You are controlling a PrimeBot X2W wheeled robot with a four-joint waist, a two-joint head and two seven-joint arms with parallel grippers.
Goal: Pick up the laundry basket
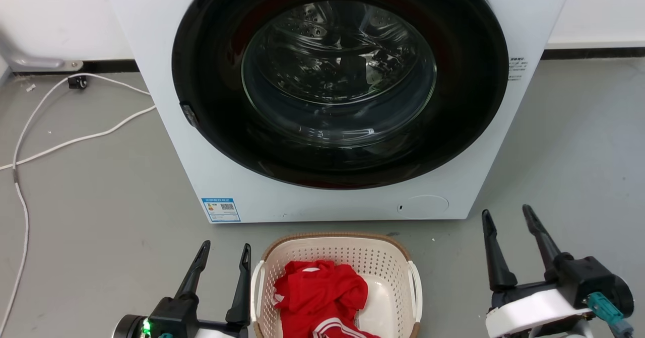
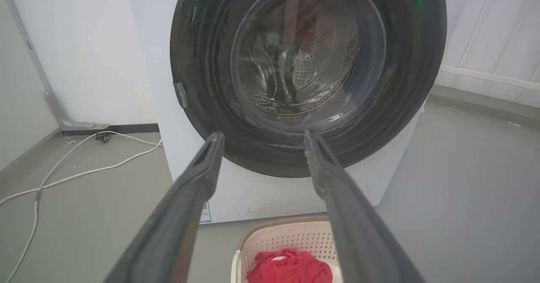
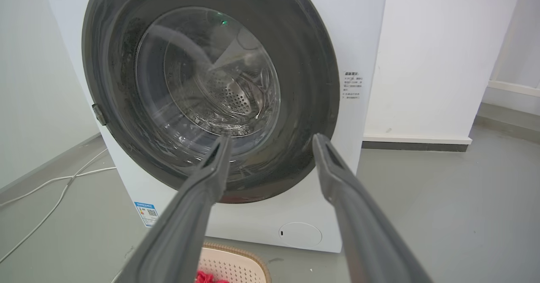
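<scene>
Left gripper [image 1: 226, 246], fingers parted and holding nothing, sits just beside the left white handle [image 1: 255, 290] of the cream perforated plastic laundry basket [image 1: 352, 257] with its brown woven-look rim. Right gripper [image 1: 506, 210], likewise spread and empty, stands well off to the basket's right. Basket rests on grey floor [image 1: 101, 202] before a white front-loading washing machine [image 1: 166, 101], red garment [image 1: 322, 290] inside.

Step judged: approach. Bring the right gripper in to the right handle [image 1: 417, 290]. Close both together and lift level.

Basket upright, mouth up, handles left and right. Near end cropped, so long axis cannot be told.
</scene>
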